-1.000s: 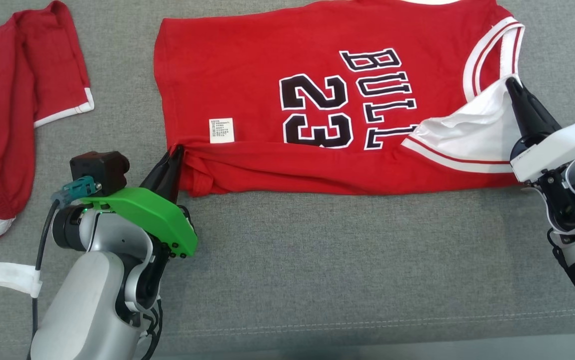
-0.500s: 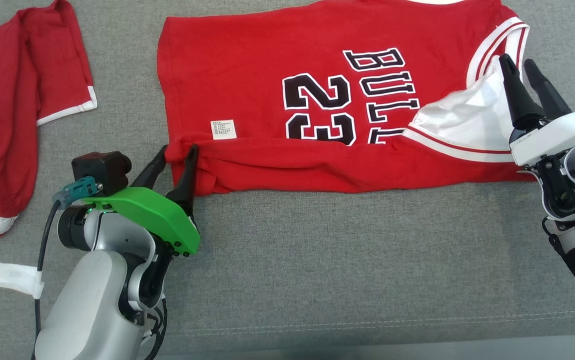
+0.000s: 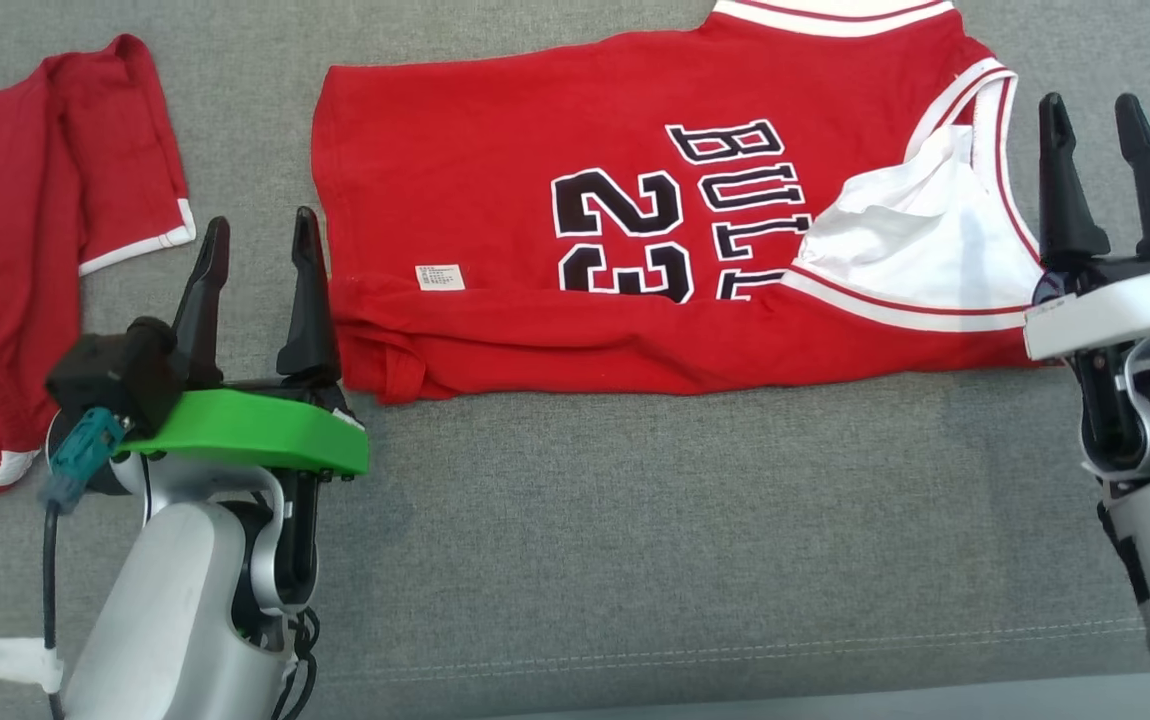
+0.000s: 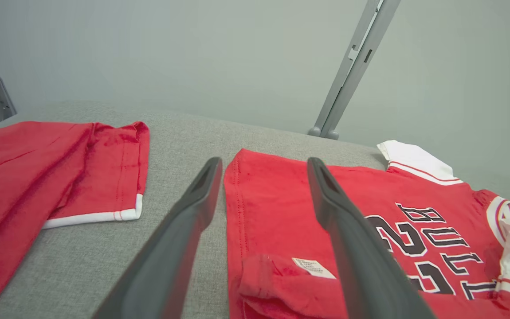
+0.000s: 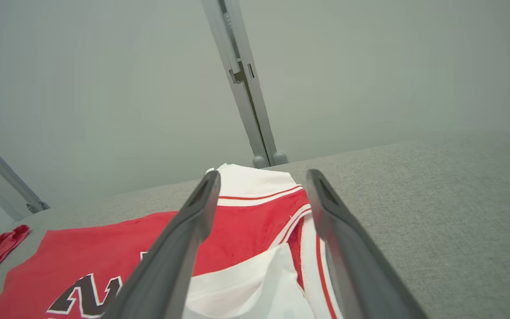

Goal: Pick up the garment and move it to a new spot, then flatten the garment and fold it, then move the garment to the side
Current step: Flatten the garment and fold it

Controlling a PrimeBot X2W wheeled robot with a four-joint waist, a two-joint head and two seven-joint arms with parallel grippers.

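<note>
Red cloth jersey (image 3: 495, 150), white-trimmed, lay half-folded on coarse grey woven surface (image 3: 635, 520); left gripper (image 3: 262, 218) beside its hem, right gripper (image 3: 1090, 102) beside its armhole, both spread wide, empty.

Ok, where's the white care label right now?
Head view: the care label lies on the jersey toward its left end, just above the folded-over edge, between the left gripper and the number 23.

Left gripper (image 3: 261, 220), right gripper (image 3: 1089, 102) newly open
</note>
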